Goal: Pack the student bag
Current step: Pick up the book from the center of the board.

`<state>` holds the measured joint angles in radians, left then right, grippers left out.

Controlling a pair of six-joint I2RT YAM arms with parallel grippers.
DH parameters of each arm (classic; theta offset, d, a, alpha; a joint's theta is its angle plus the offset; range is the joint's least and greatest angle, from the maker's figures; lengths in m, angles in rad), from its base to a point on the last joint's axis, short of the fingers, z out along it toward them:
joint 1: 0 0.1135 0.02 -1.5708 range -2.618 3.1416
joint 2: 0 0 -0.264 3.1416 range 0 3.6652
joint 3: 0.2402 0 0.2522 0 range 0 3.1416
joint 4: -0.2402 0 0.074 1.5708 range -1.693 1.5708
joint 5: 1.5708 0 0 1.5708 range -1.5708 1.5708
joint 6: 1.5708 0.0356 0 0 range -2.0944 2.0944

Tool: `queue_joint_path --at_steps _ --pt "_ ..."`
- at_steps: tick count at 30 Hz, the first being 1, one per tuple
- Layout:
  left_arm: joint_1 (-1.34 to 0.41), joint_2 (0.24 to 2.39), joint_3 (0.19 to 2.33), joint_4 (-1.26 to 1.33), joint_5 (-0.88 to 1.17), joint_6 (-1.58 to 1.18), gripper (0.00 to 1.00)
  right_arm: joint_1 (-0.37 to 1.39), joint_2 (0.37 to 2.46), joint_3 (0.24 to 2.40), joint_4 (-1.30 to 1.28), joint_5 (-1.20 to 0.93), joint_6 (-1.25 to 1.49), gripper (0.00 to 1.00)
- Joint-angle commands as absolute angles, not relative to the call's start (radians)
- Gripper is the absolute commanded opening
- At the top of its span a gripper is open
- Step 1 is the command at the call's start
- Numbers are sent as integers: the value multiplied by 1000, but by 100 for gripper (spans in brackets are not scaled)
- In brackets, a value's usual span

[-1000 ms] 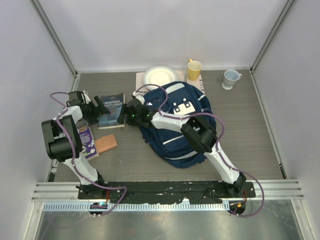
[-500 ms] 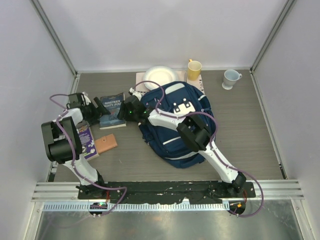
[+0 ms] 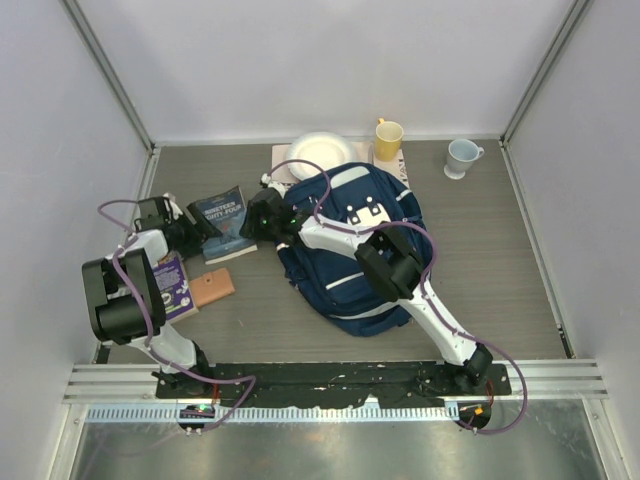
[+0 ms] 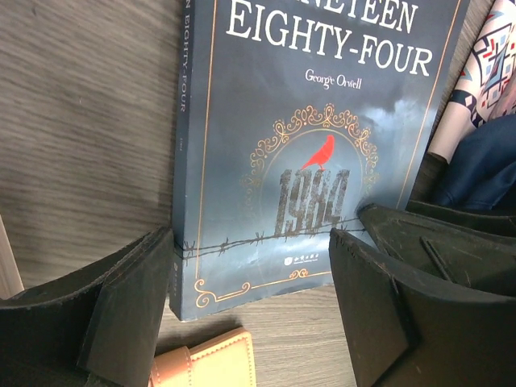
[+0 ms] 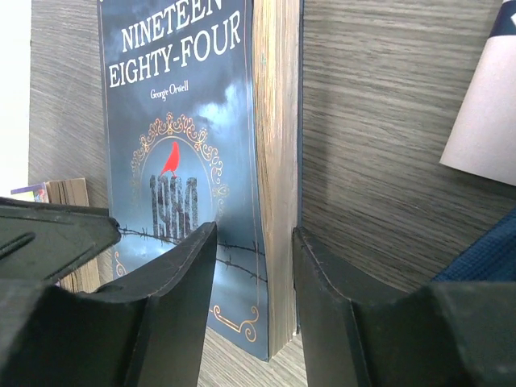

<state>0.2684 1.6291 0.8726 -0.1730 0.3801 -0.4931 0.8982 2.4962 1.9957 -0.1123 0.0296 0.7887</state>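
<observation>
Held left gripper (image 4: 251,242) spread around book (image 4: 306,121), probably to steady it; put right gripper (image 5: 255,230) astride its page edge, pinch unsure, for student bag (image 3: 335,295).

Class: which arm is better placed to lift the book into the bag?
Right, probably: right pincer straddles the book's page edge beside the student bag; left pincer spans its lower end.
</observation>
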Motion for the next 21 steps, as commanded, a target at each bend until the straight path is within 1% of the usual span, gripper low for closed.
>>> queue_joint_path --at_steps 1,3,5,7,8,9,10,12,13,17,21 --pt "255 1563 844 -117 422 -537 79 908 2453 2006 -118 -40 764 49" --pt "252 1557 828 -106 431 -538 79 908 2448 2003 -118 -46 762 49" --pt "250 1545 819 -106 428 -538 79 910 2448 2017 -146 -38 769 54" --pt "249 1534 804 -103 428 -540 79 911 2441 2013 -149 -41 767 54" --pt "247 1531 801 -100 428 -541 79 910 2438 2008 -144 -40 767 49" --pt "248 1529 799 -100 426 -541 79 910 2434 2002 -140 -43 764 41" --pt "247 1531 798 -100 426 -541 79 911 2430 1988 -126 -44 762 39" --pt "244 1534 799 -100 437 -545 79 911 2415 1977 -121 -52 758 39" --pt "242 1532 801 -97 437 -546 78 913 2407 1961 -115 -54 758 41" --pt "233 1529 802 -95 442 -549 78 914 2370 1927 -83 -66 753 41" --pt "230 1526 801 -95 443 -552 78 919 2356 1911 -63 -101 747 21"
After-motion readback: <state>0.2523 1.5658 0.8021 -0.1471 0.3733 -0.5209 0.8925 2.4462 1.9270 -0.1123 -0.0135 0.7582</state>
